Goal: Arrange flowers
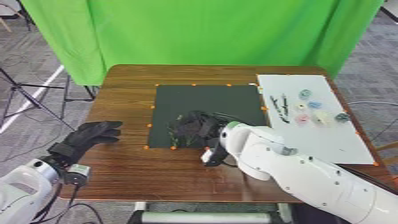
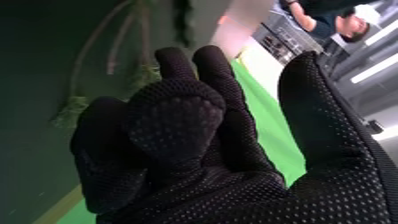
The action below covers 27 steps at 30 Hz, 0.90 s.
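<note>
Right hand (image 1: 197, 126) was half open over the black mat (image 1: 213, 95), thumb apart, gripping nothing. Green-tufted stems (image 2: 70, 112) lay near it.

A green curtain (image 1: 222, 35) hangs behind the brown table (image 1: 133, 172), grey carpet (image 1: 378, 62) below, lit strip lights (image 2: 374, 69) above.

- Curtain (image 1: 231, 30), far: bright green
- Table (image 1: 133, 82): brown, darker wood grain
- Mat (image 1: 213, 95): dark grey-green
- Board (image 1: 342, 145), right: white
- Edge markers (image 1: 194, 85): orange
- Small bunches on board, right: pink (image 1: 302, 118), blue (image 1: 314, 105), soft green (image 1: 306, 93)
- Sprigs (image 2: 71, 112): muted green
- Right hand (image 1: 197, 126): black, pale-dotted mesh
</note>
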Motion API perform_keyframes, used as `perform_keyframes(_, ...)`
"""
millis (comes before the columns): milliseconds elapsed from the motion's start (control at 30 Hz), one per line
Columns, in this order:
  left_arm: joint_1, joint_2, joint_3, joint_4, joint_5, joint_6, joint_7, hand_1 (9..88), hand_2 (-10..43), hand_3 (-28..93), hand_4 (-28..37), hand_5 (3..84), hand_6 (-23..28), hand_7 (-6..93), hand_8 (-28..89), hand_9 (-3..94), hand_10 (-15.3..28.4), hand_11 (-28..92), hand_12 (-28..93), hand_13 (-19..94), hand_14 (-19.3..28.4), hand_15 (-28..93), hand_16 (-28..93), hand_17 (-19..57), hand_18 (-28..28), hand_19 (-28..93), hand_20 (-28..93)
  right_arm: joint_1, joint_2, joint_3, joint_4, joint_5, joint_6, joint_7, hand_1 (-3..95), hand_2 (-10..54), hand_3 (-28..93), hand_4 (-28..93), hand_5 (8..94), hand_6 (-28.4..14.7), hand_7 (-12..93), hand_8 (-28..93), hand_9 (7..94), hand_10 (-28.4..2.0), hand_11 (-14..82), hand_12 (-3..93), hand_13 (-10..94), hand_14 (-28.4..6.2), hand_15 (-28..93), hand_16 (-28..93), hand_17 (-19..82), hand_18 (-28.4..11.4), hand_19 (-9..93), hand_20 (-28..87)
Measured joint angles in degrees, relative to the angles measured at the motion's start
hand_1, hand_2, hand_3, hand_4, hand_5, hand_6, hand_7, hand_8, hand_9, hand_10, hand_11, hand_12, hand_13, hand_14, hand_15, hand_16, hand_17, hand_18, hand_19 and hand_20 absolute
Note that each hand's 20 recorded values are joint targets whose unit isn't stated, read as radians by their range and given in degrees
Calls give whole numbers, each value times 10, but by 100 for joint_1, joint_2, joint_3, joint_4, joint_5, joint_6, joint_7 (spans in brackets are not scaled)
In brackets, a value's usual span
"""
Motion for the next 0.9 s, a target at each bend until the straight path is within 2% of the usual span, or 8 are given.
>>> perform_keyframes(900,-11,-5,3,-1,-19,-35,-37,228,55,470,-204,388,68,50,-33,392,160,126,128,330,203,167,29,-4,152,147,146,-251,513,328,-227,314,39,286,245,124,596,-134,560,-50,65,-49,586,-134,74,86,937,-36,578,257,685,-123,932,501)
